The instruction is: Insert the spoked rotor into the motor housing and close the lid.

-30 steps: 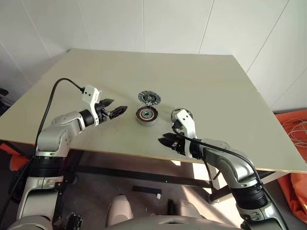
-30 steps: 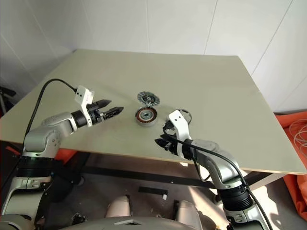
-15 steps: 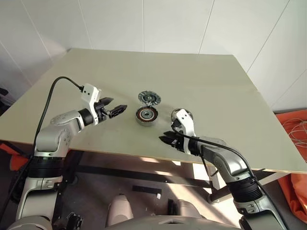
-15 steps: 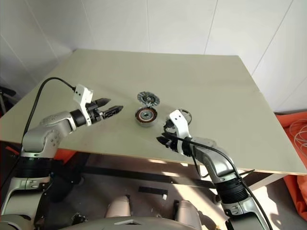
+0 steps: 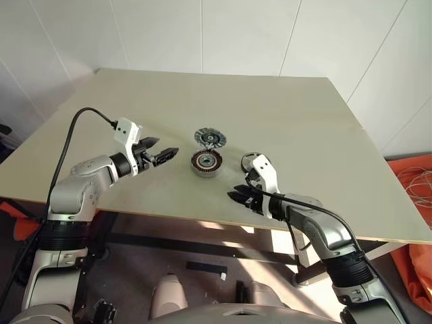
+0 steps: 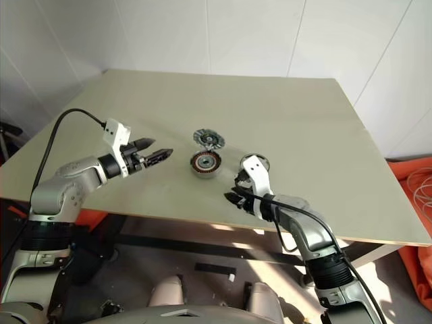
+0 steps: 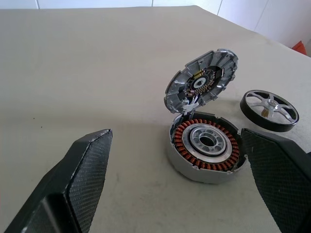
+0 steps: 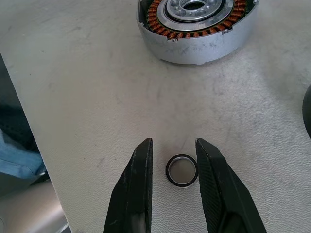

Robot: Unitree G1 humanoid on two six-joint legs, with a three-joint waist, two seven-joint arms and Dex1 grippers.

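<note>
The left gripper (image 5: 164, 154) hovers with fingers wide apart at nine o'clock of the motor housing (image 5: 206, 163). The lid (image 5: 210, 139) stands tilted at its twelve o'clock, the spoked rotor (image 7: 269, 110) at three. The right gripper (image 8: 174, 149), fingers slightly apart, brackets a small metal ring (image 8: 181, 170) on the table (image 5: 304, 135).

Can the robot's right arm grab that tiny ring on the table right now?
Probably yes. The right gripper has its fingers open on either side of the small metal ring, which lies flat on the table with nothing between them.
</note>
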